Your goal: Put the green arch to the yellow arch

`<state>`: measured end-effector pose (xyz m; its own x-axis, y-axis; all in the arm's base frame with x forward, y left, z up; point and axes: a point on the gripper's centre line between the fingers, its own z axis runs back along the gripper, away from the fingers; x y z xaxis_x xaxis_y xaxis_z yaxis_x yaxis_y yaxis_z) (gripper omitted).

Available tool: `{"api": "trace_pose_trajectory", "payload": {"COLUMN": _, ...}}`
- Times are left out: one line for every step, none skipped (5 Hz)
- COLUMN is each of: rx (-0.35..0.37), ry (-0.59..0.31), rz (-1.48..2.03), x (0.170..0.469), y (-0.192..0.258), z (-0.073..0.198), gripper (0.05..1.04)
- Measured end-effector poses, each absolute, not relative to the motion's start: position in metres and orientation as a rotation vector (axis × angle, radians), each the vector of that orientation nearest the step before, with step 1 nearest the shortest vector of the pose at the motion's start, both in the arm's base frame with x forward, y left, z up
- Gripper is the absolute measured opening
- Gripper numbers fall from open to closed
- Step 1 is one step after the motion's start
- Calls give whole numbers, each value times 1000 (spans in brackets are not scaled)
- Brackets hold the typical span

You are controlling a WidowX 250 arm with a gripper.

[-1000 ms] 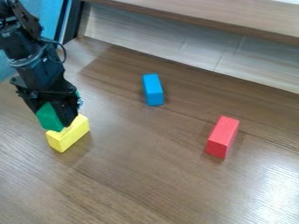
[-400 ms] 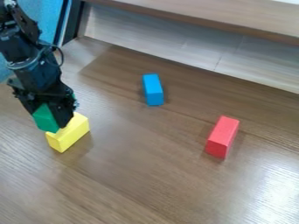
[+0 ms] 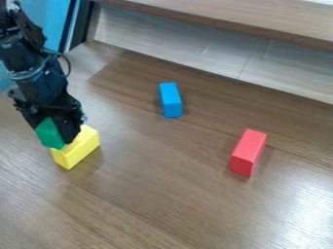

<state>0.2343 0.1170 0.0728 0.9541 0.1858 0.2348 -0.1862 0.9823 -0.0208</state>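
While holding the green block (image 3: 48,133) in the gripper (image 3: 65,136), seems time to set down by the yellow block (image 3: 78,148).

Wood-grain tabletop (image 3: 169,204); pale panel (image 3: 182,46) behind

The black, jointed robot arm (image 3: 32,73) slopes down from above its black two-finger gripper (image 3: 63,133), which hangs tilted, fingers (image 3: 67,128) pointing downward in a grasp. Above the gripper, a thin black cable (image 3: 67,63) bows outward beside the forearm.
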Motion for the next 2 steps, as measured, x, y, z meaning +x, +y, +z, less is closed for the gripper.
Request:
{"api": "trace_pose_trajectory", "payload": {"rx": 9, "ry": -236, "rz": 197, "x": 235, "y": 119, "z": 69, "gripper": 598}}
{"api": "trace_pose_trajectory", "payload": {"rx": 9, "ry": -230, "rz": 200, "x": 236, "y": 119, "z": 67, "gripper": 598}}
